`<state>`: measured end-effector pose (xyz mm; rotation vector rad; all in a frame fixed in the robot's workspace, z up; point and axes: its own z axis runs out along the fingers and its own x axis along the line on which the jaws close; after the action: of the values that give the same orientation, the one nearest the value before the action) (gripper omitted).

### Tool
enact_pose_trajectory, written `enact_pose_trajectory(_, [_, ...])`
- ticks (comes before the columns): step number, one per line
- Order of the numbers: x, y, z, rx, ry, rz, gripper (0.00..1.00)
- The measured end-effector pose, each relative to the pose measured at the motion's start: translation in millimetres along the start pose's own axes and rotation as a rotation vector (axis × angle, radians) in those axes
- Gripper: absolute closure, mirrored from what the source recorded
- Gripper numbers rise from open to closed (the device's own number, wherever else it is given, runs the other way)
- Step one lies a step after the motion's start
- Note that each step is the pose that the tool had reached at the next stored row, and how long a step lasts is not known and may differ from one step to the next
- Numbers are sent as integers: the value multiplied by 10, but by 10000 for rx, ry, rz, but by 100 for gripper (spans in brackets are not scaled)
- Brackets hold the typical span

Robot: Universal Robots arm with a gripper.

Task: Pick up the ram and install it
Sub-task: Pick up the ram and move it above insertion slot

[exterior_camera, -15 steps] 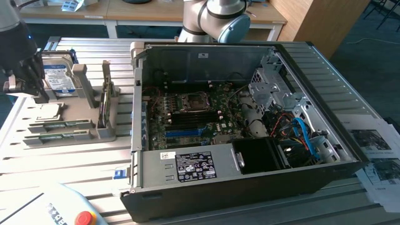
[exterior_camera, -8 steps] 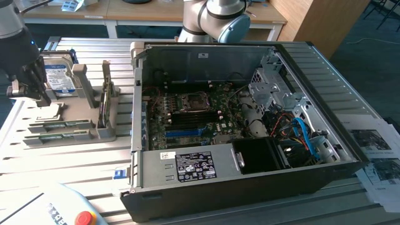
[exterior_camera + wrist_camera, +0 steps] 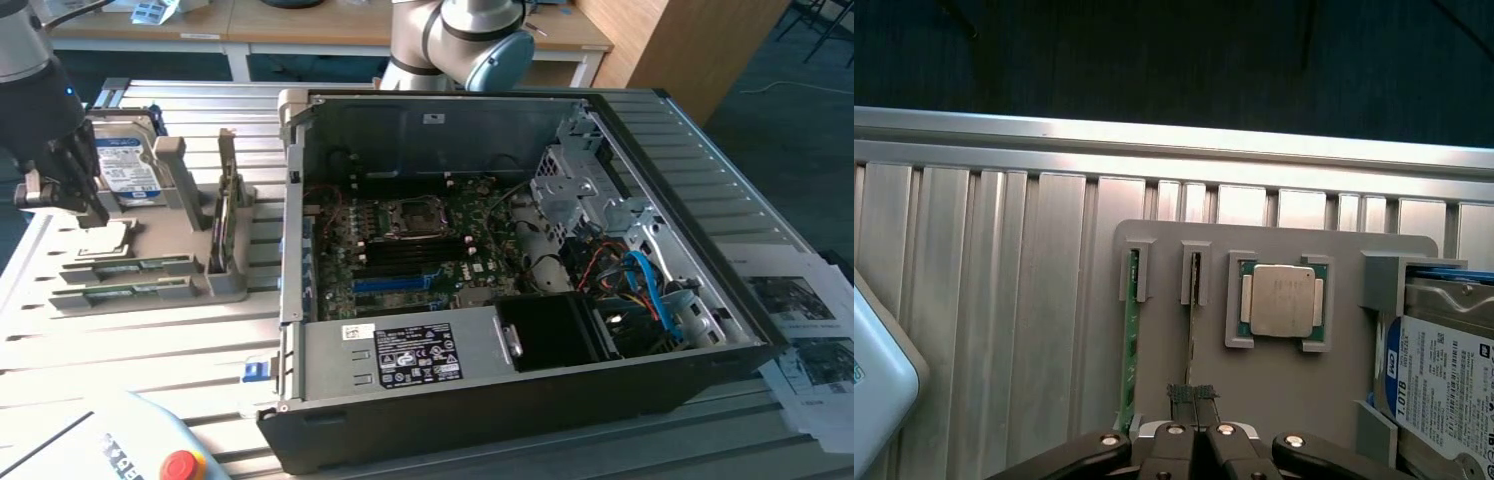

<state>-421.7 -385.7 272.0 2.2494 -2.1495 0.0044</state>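
Two ram sticks stand on edge in a grey holder (image 3: 174, 300) at the exterior view's left: one ram stick (image 3: 130, 266) and a second (image 3: 118, 294) beside it. In the wrist view they show as thin green strips, one ram stick (image 3: 1128, 350) and the other (image 3: 1193, 330). My gripper (image 3: 94, 212) hangs above the holder near the CPU, fingers shut and holding nothing. In the wrist view the gripper (image 3: 1192, 397) sits right over the second strip. The open computer case (image 3: 721, 300) holds the motherboard (image 3: 454, 250) with blue slots (image 3: 395, 283).
The holder also carries a CPU (image 3: 1283, 300), a hard drive (image 3: 1444, 380) and an upright card (image 3: 227, 200). A pendant with a red button (image 3: 180, 465) lies at the table's near corner. Papers (image 3: 814, 340) lie to the exterior view's right of the case.
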Motion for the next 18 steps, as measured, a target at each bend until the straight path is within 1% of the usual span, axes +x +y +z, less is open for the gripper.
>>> enact_pose_trajectory(5, [0, 0, 0, 1, 0, 0, 89])
enact_pose_trajectory(6, [0, 0, 0, 0, 0, 0, 84])
enact_pose_trajectory(7, [0, 0, 0, 0, 0, 0, 84])
enact_pose_trajectory(9, [0, 0, 0, 0, 0, 0, 71])
enact_pose_trajectory(11, [0, 0, 0, 0, 0, 0, 71])
enact_pose_trajectory(12, [0, 0, 0, 1, -1, 0, 64])
enact_pose_trajectory(15, [5, 0, 12, 2, -2, 0, 64])
enact_pose_trajectory(18, [57, 3, 26, 0, 0, 0, 64])
